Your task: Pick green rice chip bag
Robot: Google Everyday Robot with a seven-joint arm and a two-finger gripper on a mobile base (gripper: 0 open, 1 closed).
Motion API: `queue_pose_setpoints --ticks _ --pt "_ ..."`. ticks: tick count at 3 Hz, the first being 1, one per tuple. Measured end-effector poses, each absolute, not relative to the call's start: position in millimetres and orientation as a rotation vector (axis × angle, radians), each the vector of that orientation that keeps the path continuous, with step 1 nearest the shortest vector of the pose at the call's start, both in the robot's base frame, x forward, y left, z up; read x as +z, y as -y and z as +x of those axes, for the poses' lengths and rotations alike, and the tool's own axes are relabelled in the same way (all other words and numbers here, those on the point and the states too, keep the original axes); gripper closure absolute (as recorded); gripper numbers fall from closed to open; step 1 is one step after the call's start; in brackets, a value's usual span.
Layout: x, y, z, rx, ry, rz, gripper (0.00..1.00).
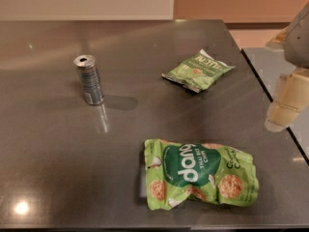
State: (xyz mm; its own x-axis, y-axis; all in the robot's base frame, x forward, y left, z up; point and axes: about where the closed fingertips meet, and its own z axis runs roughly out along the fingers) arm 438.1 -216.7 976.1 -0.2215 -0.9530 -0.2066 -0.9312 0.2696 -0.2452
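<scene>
While the green rice chip bag [200, 174] is laid flat on the near part of the dark worktop [58, 168], with its white lettering turned sideways to the camera, the gripper [284, 108] is held at the right edge of the view, higher than the bag and well apart from it. The gripper is wide open. A smaller green packet [198, 70] is seen farther back, right of centre, and a silver can [89, 79] is stood upright at the left, apart from both.
</scene>
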Motion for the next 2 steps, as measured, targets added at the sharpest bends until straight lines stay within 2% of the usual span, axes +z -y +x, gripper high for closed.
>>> queue_pose_setpoints --ticks 2 --pt "967.9 209.2 427.8 -0.067 -2.185 -1.765 0.0"
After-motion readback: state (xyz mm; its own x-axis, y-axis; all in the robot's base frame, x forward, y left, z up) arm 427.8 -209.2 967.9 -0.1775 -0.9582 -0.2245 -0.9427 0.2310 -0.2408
